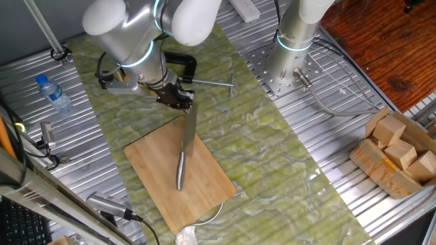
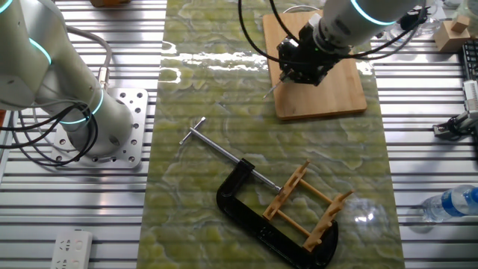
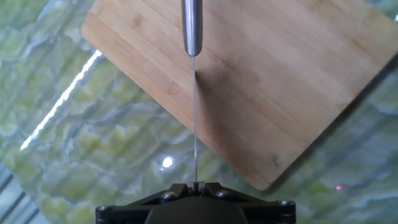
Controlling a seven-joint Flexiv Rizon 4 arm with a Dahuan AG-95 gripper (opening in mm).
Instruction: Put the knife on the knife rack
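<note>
My gripper (image 1: 178,97) is shut on the blade of the knife (image 1: 188,133), a cleaver with a grey blade and a slim silver handle. The handle points away from the hand, low over the bamboo cutting board (image 1: 204,180). In the hand view the knife (image 3: 194,112) shows edge-on as a thin line running from my closed gripper (image 3: 195,185) out to the handle. In the other fixed view my gripper (image 2: 302,61) hides most of the knife. The knife rack (image 2: 308,205), light wooden pegs on a frame, stands on the green mat inside the black clamp, well away from the gripper.
A black C-clamp (image 2: 243,200) with a steel screw bar lies around the rack. A second arm's base (image 2: 89,119) is bolted beside the mat. A water bottle (image 1: 53,94) and a box of wooden blocks (image 1: 398,153) sit at the table's sides.
</note>
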